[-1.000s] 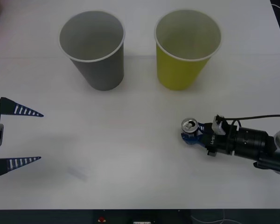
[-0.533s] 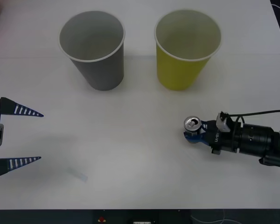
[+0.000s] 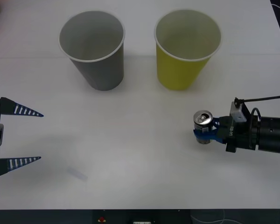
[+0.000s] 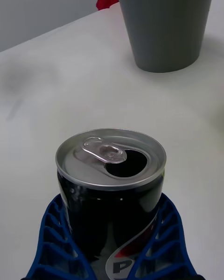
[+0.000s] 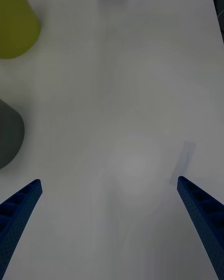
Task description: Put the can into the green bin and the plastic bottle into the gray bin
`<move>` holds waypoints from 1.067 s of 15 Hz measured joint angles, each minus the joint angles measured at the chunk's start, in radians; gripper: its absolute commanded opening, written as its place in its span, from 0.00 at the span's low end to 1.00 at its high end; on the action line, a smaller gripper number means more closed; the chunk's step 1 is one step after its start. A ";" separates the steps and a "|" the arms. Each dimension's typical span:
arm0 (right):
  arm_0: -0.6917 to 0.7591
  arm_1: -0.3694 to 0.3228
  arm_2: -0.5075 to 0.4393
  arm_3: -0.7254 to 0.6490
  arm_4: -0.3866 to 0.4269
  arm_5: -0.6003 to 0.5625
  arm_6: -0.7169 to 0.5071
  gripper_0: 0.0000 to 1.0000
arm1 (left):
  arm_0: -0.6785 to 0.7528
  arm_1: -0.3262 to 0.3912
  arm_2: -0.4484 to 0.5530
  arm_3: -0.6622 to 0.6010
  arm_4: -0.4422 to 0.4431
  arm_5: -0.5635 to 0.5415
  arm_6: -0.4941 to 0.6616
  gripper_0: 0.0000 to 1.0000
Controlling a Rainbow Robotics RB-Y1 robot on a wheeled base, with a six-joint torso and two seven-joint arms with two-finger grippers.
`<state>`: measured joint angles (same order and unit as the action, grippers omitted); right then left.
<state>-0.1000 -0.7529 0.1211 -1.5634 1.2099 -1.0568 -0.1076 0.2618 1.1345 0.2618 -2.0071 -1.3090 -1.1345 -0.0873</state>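
The can [image 3: 204, 126], small and dark with a silver pull-tab top, stands upright between the blue fingers [image 4: 51, 242] of my right gripper [image 3: 205, 132], which is shut on its lower body at the table's right side. In the right wrist view the can [image 4: 111, 177] shows an opened top. The green bin [image 3: 182, 70] stands at the back right, beyond the can. To its left is the gray bin [image 3: 102, 70], which is also the gray bin [image 4: 165, 23] beyond the can in the right wrist view. My left gripper [image 3: 40, 136] hangs open at the left edge, holding nothing. The plastic bottle is out of view.
The white table [image 3: 140, 154] spreads wide between the two arms. A faint grey smudge [image 3: 77, 173] lies near its front left. The left wrist view catches the sides of the green bin [image 5: 14, 23] and the gray bin [image 5: 9, 130].
My right gripper has carried the can some way to the right, and the can looks slightly raised. The left arm and both bins have not moved.
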 measured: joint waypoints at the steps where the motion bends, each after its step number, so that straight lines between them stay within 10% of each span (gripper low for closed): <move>1: 0.033 -0.036 0.000 -0.074 0.002 0.044 -0.065 0.00 | 0.000 0.000 0.000 0.000 0.000 0.000 0.000 1.00; 8: 0.127 -0.259 -0.034 -0.397 0.023 0.178 -0.507 0.00 | 0.000 0.000 0.000 0.000 0.000 0.000 0.000 1.00; 16: 0.048 -0.344 -0.215 -0.611 0.190 0.091 -1.080 0.00 | 0.000 0.000 0.000 0.000 0.000 0.000 0.000 1.00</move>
<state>-0.0523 -1.0967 -0.0939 -2.1748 1.3999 -0.9656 -1.1877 0.2618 1.1345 0.2618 -2.0071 -1.3090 -1.1345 -0.0873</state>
